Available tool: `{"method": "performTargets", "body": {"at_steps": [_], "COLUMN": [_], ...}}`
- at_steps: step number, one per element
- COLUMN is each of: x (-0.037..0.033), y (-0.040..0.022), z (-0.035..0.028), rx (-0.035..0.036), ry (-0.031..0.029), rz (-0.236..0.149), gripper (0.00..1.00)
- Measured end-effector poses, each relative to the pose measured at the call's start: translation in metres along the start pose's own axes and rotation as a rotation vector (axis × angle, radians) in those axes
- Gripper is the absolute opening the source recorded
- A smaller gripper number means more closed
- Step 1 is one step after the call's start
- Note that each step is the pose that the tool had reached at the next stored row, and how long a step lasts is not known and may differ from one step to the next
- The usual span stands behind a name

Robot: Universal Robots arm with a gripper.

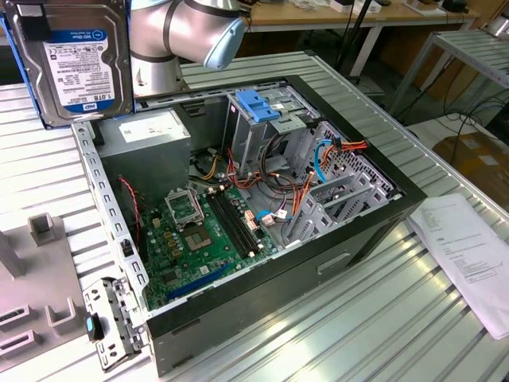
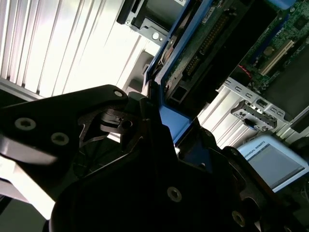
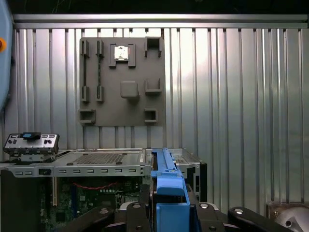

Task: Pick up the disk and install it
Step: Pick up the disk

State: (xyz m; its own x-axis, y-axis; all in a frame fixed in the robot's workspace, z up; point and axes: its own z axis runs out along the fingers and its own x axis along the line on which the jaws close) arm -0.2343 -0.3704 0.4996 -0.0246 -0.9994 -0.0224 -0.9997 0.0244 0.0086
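The disk [image 1: 79, 60] hangs in the air at the exterior view's upper left, above the table beside the open computer case [image 1: 358, 231]. It is upright, with its silver face and white-and-blue label turned toward that camera. In both wrist views my gripper [image 3: 169, 212] is shut on the disk, its black fingers [image 2: 140, 145] clamping the disk's blue side rail [image 3: 168, 186]. The second wrist view shows the disk's green circuit-board underside [image 2: 207, 38]. Inside the case stands the metal drive cage [image 1: 266, 131] with a blue latch [image 1: 258, 105] on top.
A grey power-supply box [image 1: 151, 139] and the motherboard [image 1: 207, 231] fill the case beside bundled cables [image 1: 302, 183]. A grey fixture plate [image 1: 32, 278] and a metal bracket [image 1: 107, 326] attached to the case's edge are at the exterior view's left. A paper sheet [image 1: 469, 247] lies at its right.
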Motion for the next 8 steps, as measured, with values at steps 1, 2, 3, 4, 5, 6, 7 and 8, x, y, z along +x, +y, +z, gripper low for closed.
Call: {"method": "performTargets", "body": {"at_steps": [1, 2, 3, 4, 5, 6, 7, 8], "x": [0.0, -0.0001, -0.0001, -0.0002, -0.0002, -0.0002, -0.0003, -0.0003], "y": [-0.0017, -0.0034, -0.0049, -0.0066, -0.0083, -0.0099, -0.0117, -0.0135], "z": [0.0, 0.0, -0.0001, 0.0, -0.0001, -0.0001, -0.0001, -0.0001], "rx": [0.0, 0.0, -0.0001, 0.0, -0.0001, -0.0001, 0.0001, 0.0], "ry": [0.0, 0.0, 0.0, 0.0, 0.0, 0.0, 0.0, 0.0], "rz": [0.0, 0.0, 0.0, 0.0, 0.0, 0.0, 0.0, 0.0], "gripper": [0.37, 0.37, 0.37, 0.37, 0.37, 0.37, 0.37, 0.37]}}
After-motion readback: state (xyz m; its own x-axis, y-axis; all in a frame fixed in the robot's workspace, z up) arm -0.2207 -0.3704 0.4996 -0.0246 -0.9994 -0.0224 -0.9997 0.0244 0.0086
